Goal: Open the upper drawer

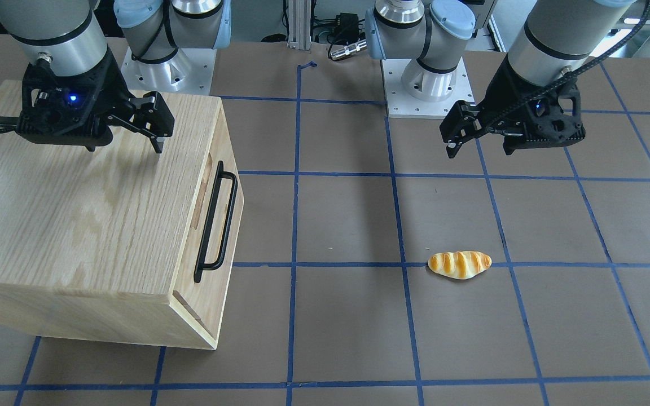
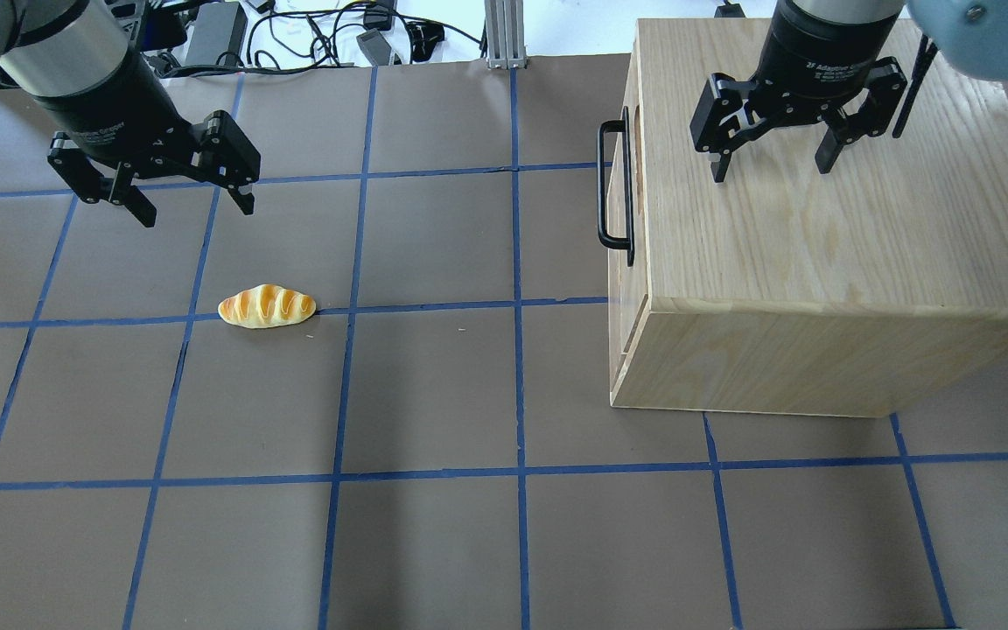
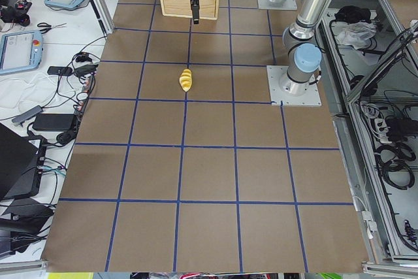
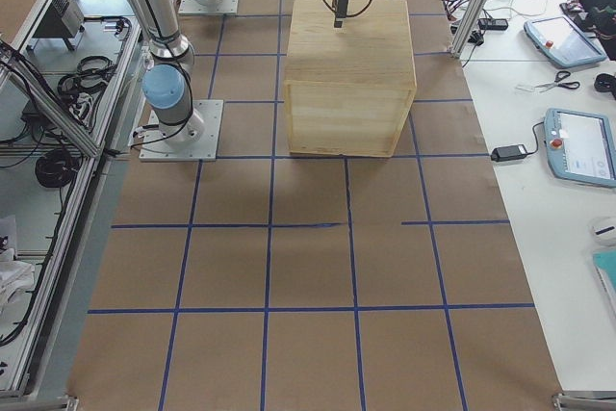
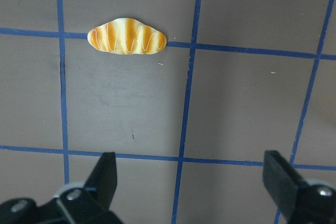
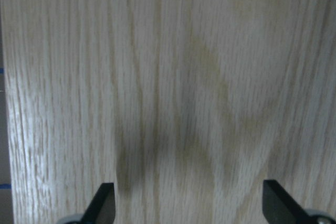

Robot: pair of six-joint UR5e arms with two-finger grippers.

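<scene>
1. Writing: white lettering [image 2: 107,136] is noted on the wrist body of the left gripper [image 2: 198,213], partly legible as "Adaptive Gripper". A similar line on the right gripper [image 2: 771,171] reads "2F Adaptive…", with the remainder cut off. No other text can be read.
2. Counts: two arms and two grippers are recorded, along with one oak cabinet [image 2: 819,219], one black bar handle [image 1: 228,217], one oval notch [image 1: 203,186] and one bread roll [image 2: 267,306].
3. Upper drawer [image 1: 214,214]: it is found at the top of the cabinet's front face, which is turned towards the table's centre. The front panel is seen flush with the cabinet body, so the drawer is shut. The bar handle is mounted across this panel, and the notch lies between the handle and the cabinet's top edge.
4. Right gripper: it is held above the cabinet's top, set back from the front edge. The jaws are spread and only wood grain is seen between the fingertips in the wrist view. The handle is not touched.
5. Left gripper: it is held over the brown table [image 2: 434,394], well apart from the cabinet. The jaws are spread and nothing is held.
6. Bread roll: it lies on a blue tape line [image 2: 416,307], near the left gripper and on the side of it away from the robot.
</scene>
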